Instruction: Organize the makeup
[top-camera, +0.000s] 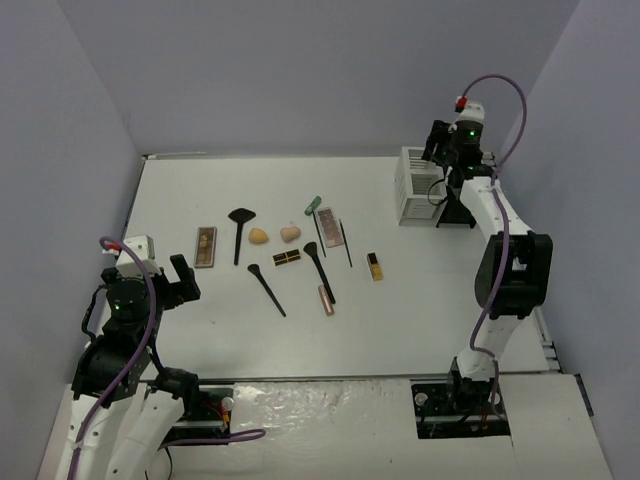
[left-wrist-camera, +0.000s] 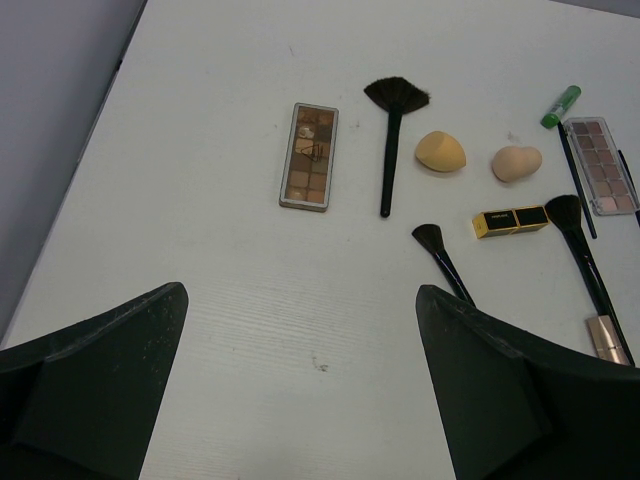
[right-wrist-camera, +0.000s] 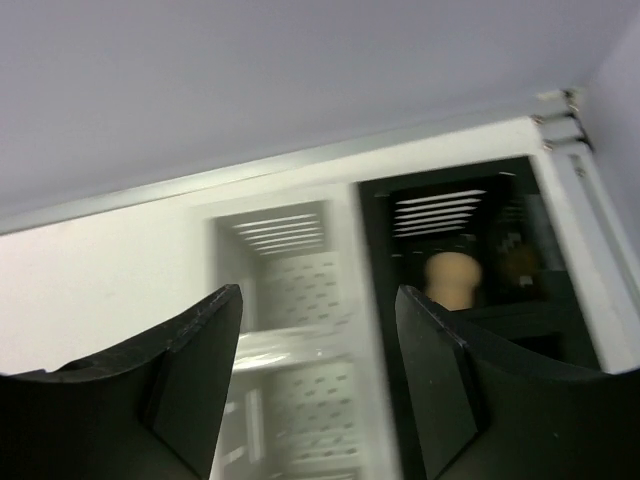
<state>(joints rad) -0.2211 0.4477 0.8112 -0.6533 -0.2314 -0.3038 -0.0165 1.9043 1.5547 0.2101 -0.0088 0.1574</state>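
right gripper (right-wrist-camera: 318, 300), sponge (right-wrist-camera: 452, 278) in black box (right-wrist-camera: 440, 205)

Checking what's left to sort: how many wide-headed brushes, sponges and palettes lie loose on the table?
Wide-headed brushes: 3
Beige sponges: 2
Palettes: 2
Total: 7

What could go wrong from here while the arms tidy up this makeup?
1. The right claw hangs open over the white box and black box. Pulling away low might clip a wall and shift them.
2. The black-gold case lies close to the heads of the short brush and long brush. The wide-open left claw may nudge a neighbour when reaching for any of them.
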